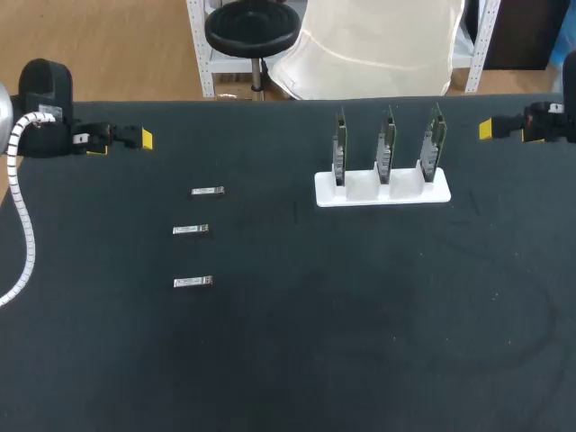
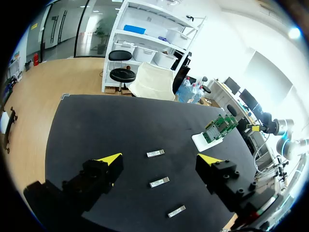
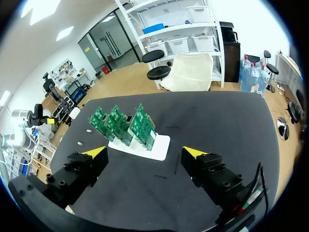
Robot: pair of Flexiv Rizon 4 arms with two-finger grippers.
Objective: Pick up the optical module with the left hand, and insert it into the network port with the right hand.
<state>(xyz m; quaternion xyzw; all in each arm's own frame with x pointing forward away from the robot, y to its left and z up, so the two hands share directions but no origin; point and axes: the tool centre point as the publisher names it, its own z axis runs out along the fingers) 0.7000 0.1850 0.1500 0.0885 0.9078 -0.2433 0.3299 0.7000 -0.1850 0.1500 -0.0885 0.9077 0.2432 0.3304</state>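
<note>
While left gripper point(image 2: 160, 158) and right gripper point(image 3: 146, 152) fingers stand apart, we judge the optical module point(image 1: 207, 192) light, stiff, slick: pinch its long sides.

Items present were three modules point(image 1: 208, 192) point(image 1: 191, 230) point(image 1: 193, 283), three green boards point(image 1: 339, 148) point(image 1: 387, 144) point(image 1: 434, 142), one white holder point(image 1: 382, 191), two yellow-tipped grippers point(image 2: 159, 158) point(image 3: 147, 152) and one black table point(image 1: 360, 324).
</note>
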